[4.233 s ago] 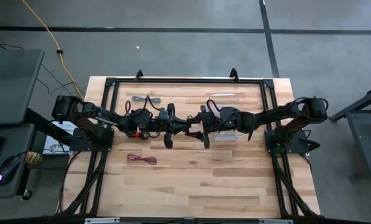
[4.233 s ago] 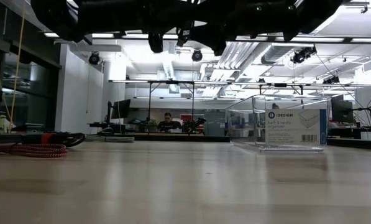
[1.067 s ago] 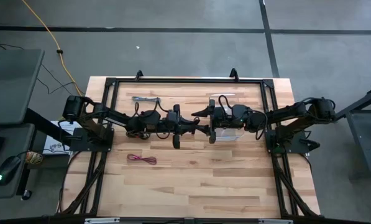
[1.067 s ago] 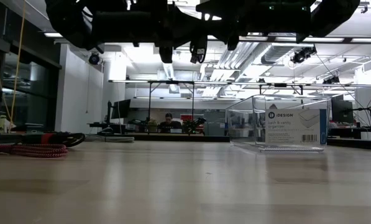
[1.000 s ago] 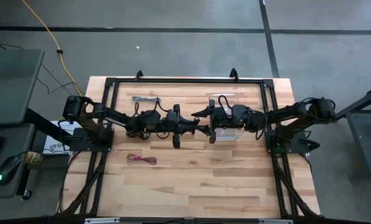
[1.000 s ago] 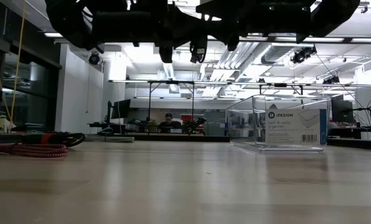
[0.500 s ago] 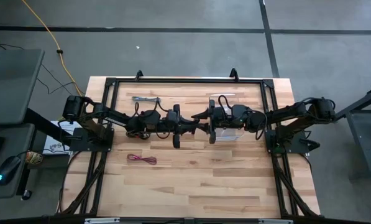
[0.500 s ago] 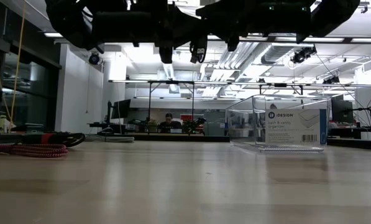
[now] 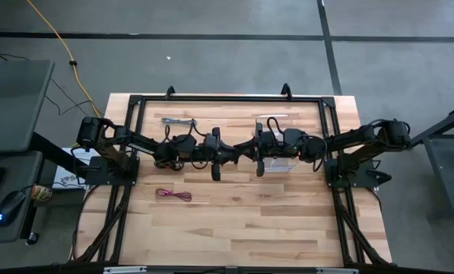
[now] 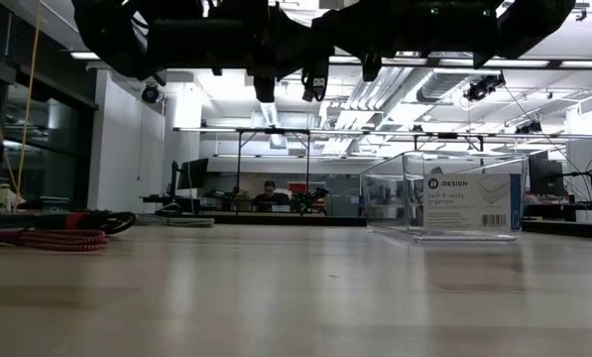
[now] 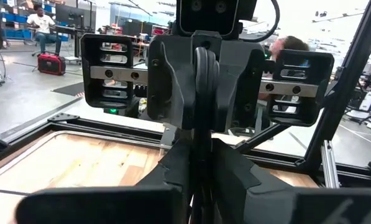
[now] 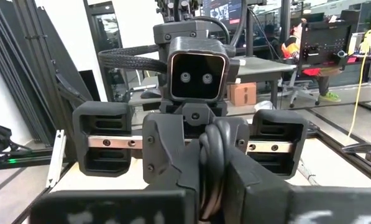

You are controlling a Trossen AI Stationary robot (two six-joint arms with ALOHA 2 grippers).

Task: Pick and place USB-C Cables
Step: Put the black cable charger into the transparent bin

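Observation:
Both arms meet high above the middle of the table, fingertip to fingertip. My left gripper [image 9: 236, 156] and my right gripper [image 9: 249, 151] are both shut on one black USB-C cable bundle [image 12: 212, 149], which also shows as a dark loop [image 11: 201, 65] in the left wrist view. A magenta-red cable [image 9: 173, 195] lies flat on the wood near the left front. A grey cable [image 9: 178, 121] lies at the far left. A black-and-red cable [image 10: 89, 220] rests on the table behind the magenta-red one [image 10: 48, 239]. My left gripper pinches one end of the black bundle [image 12: 210, 138] between its two fingers. The fingers lie level and point toward the table's right. The bundle is lifted clear of the table. My right gripper pinches the bundle's other end [image 11: 201, 79] between its two fingers, level, coming from the table's right. The bundle spans the short gap between the two grippers, well above the wood.
A clear plastic box [image 10: 452, 198] stands on the table under my right arm [image 9: 281, 163]. A black frame [image 9: 211, 99] runs around the table's far half. A yellow cord [image 9: 59, 42] lies on the floor beyond the table. Bare wood fills the near half.
My right gripper has shut its wide-spread fingers onto the black cable bundle that my left gripper holds. Both arms have stayed where they were, and the bundle has stayed lifted between them.

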